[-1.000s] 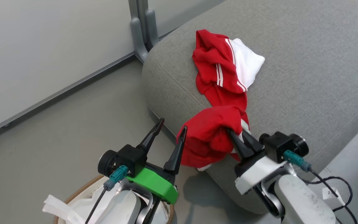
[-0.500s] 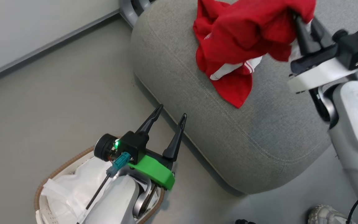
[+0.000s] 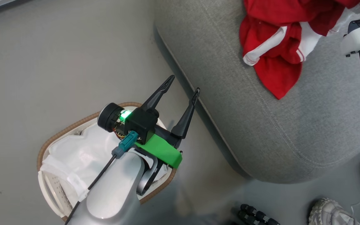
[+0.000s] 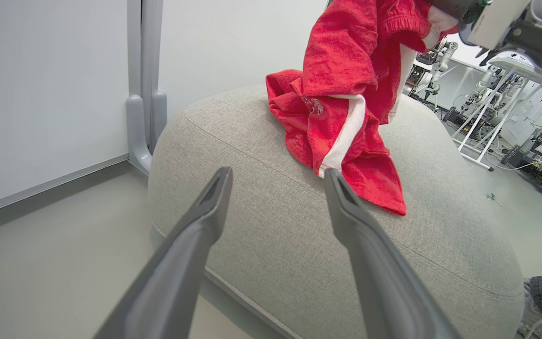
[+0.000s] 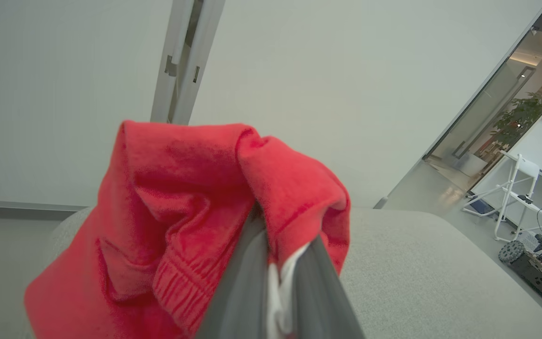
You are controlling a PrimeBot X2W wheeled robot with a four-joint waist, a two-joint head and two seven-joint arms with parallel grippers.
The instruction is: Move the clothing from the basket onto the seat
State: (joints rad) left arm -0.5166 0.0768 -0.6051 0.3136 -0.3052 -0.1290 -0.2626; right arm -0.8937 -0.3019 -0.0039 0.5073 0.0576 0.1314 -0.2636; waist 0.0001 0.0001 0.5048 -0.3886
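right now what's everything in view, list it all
garment: one, red with white stripes, lower end on the seat, top lifted
seat: one, grey, on the floor right of the basket
basket: one, white with brown rim, on the floor under the left arm
lining: one, white, inside the basket
floor: one, smooth grey, under everything
post: one, grey, at the wall behind the seat
plant: one, green, in the far room
left gripper: one, black fingers, open, between basket and seat
right gripper: one, dark fingers, shut on the garment's top
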